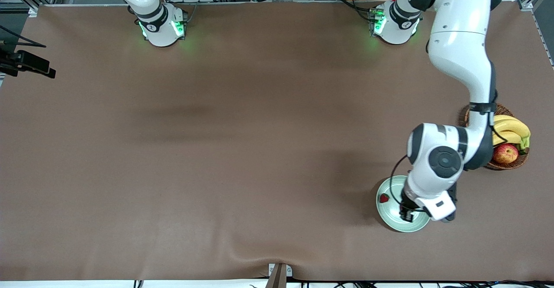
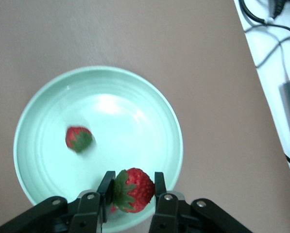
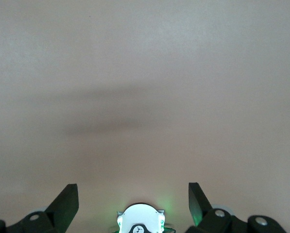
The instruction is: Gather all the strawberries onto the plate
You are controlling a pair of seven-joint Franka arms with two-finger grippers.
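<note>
while the left gripper (image 2: 131,190) hangs over the plate (image 1: 391,221), which lies close to the front camera at the left arm's end of the table, its jaws are pinched narrowly on a strawberry (image 2: 132,189), gripped at the berry's sides with the leafy cap showing beside one finger. one loose strawberry (image 1: 384,198) already lies in the plate, apart from the held one; a trace of red shows under the fingers, but whether that is a third berry cannot be told. the held berry sits over the plate's edge zone rather than its centre, so a release from here risks it striking the raised rim and rolling out onto the brown table (image 1: 216,149). the glossy surface would let a dropped berry skid, and a drop from height could knock the resting one. soft fruit may also cling to a finger when the jaws part. farther from the camera, the wicker basket (image 1: 513,164) holds bananas (image 1: 510,130) and an apple (image 1: 505,153), just beside the arm's elbow; a wide swing could nudge it. the right gripper (image 3: 133,199) waits near its base, over bare table, jaws spread wide and empty.
</note>
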